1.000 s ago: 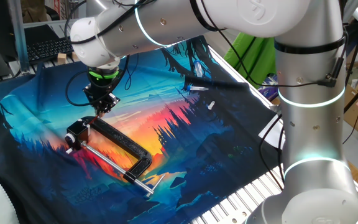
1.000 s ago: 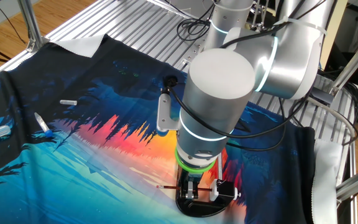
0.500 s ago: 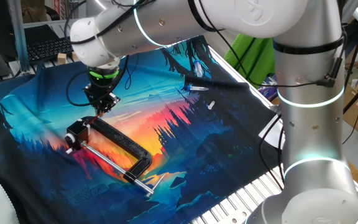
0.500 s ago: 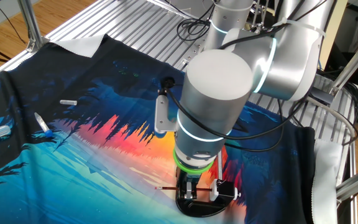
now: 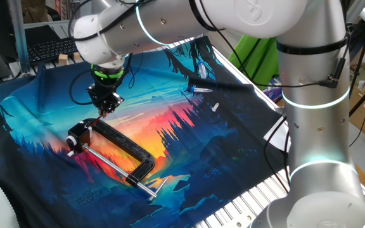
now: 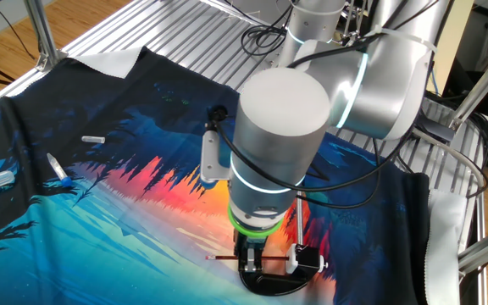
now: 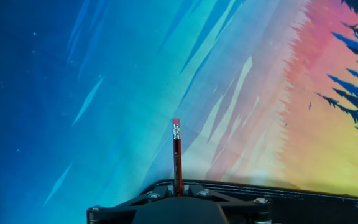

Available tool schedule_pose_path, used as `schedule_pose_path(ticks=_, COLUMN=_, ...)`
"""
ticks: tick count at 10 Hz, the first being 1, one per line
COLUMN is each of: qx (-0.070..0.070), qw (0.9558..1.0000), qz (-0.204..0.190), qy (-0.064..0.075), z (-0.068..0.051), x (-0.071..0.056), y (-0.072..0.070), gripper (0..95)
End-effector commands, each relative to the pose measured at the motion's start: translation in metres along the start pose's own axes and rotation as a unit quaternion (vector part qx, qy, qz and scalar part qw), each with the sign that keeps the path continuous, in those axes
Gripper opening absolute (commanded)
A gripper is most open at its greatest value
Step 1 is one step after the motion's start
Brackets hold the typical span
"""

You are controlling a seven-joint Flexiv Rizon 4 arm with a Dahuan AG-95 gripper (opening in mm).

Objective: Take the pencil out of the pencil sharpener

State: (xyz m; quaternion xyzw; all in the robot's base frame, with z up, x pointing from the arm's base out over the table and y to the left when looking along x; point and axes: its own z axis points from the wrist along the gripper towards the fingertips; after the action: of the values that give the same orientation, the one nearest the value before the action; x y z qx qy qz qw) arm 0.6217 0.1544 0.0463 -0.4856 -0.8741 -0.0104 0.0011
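My gripper [image 5: 108, 107] is shut on the pencil [image 7: 177, 152], a thin reddish-brown stick with a pink eraser end pointing away from the fingers. In the other fixed view the pencil [image 6: 221, 255] sticks out left of the gripper [image 6: 250, 259]. The pencil sharpener [image 5: 76, 136], a small black block with pale marks, sits at the end of the black clamp, down-left of the gripper. In the other fixed view the sharpener [image 6: 308, 258] is to the right of the gripper. The pencil's point end is turned toward the sharpener.
A black C-shaped clamp [image 5: 124, 149] with a long silver rod [image 5: 109, 164] lies on the colourful cloth [image 5: 189, 152] below the gripper. Small pale items [image 6: 94, 138] and a pen-like item [image 6: 56, 167] lie far left. The clamp frame [image 7: 272, 190] shows under the fingers.
The gripper, with the pencil in it, has shifted away from the sharpener; in the other fixed view the eraser end has moved a little to the left. The clamp has not moved.
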Motion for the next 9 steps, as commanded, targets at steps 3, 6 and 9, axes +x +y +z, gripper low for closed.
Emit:
schedule_pose_path(ticks=3, qx=-0.004, qw=0.9999, qz=-0.006, qy=0.008, z=-0.003, x=-0.014, y=0.0, gripper=0.0)
schedule_pose_path(ticks=6, qx=-0.004, qw=1.0, qz=-0.008, qy=0.003, z=-0.002, x=-0.022, y=0.0, gripper=0.0)
schedule_pose_path(ticks=9, qx=-0.011, qw=0.9999, qz=-0.004, qy=-0.001, z=-0.002, x=-0.03, y=0.003, gripper=0.0)
